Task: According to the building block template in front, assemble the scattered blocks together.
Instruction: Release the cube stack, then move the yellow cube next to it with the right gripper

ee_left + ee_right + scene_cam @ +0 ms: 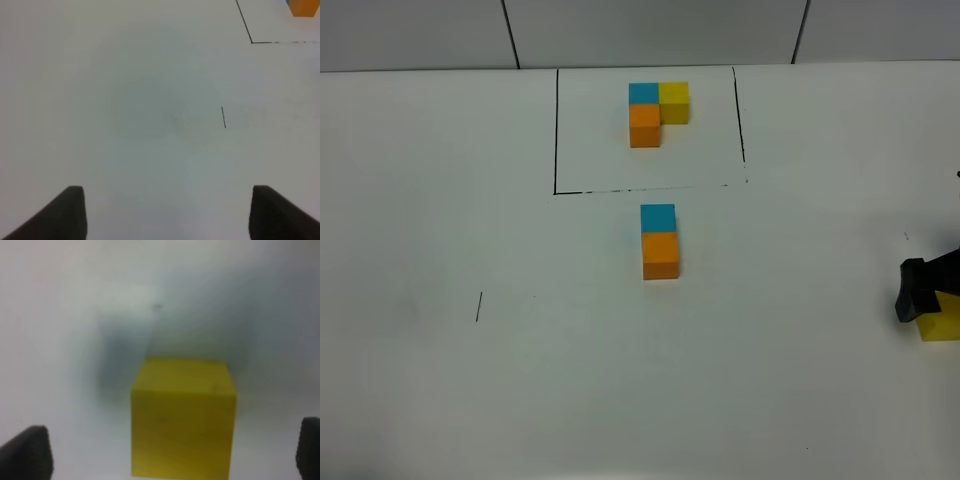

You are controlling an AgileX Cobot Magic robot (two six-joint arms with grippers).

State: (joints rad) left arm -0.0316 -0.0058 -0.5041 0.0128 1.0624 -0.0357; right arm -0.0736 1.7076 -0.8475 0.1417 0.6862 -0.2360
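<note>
The building block template [645, 125] is an L of blue, yellow and orange cubes inside the black frame at the back. In front of the frame, the scattered blue block [658, 217] and orange block [661, 254] stand touching in a line. The scattered yellow block [942, 320] lies at the far right edge. My right gripper [925, 295] is over it. In the right wrist view the yellow block [182, 417] sits between the open fingers [25, 452], not touched. My left gripper [167, 215] is part shut and empty over bare table. It is out of the exterior view.
The black frame's near left corner [251, 42] and the template's orange cube [304, 7] show in the left wrist view. A short black mark [478, 306] is drawn on the white table [520, 400] at the left.
</note>
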